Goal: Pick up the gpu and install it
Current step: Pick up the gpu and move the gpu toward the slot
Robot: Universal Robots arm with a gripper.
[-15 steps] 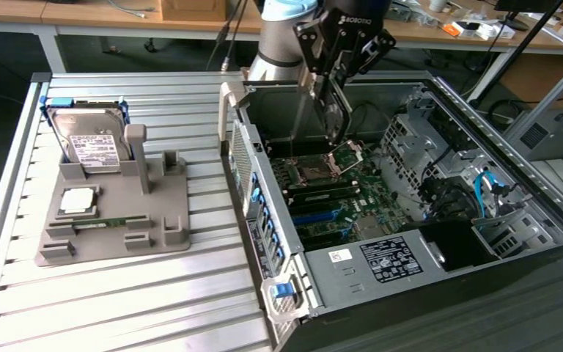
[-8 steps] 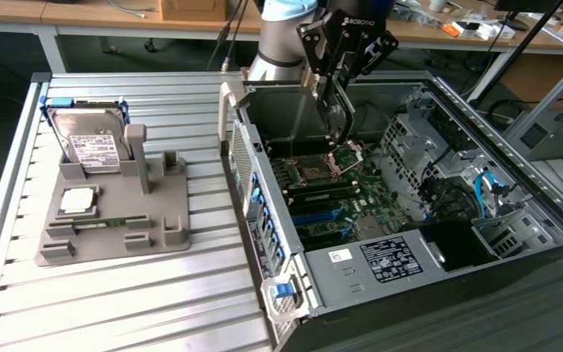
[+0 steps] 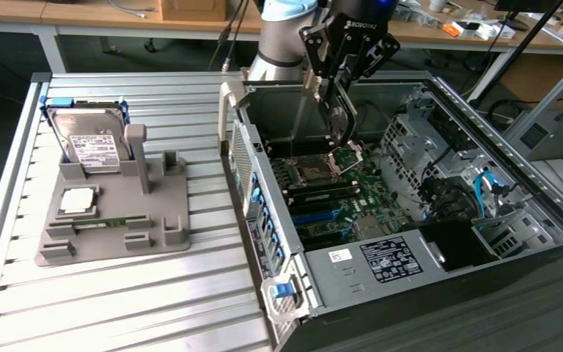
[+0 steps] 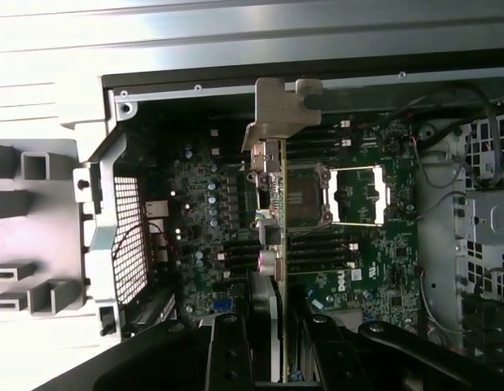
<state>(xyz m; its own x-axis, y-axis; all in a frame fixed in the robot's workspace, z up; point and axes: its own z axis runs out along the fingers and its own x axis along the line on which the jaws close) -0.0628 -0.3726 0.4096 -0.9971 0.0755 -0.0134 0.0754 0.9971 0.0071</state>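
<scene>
The thin, dark, flat gpu card with a silvery bracket [image 4: 276, 187] is clamped edge-on in the black pincer [image 4: 280, 338], toward 12 o'clock inside the open grey metal case [image 3: 350, 293]. It is judged light, stiff and easily broken, and best held by its edges.

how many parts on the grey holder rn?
3: hard drive upright at the holder's far end, CPU flat in front of it, memory stick nearest the camera. More may hide behind the drive. The gpu is in the gripper over the case.

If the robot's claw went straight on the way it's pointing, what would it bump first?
Probably the circuit board inside the computer case, beside the chip socket. The card held in the gripper sticks out ahead, so it would touch first; how far off is unclear.
</scene>
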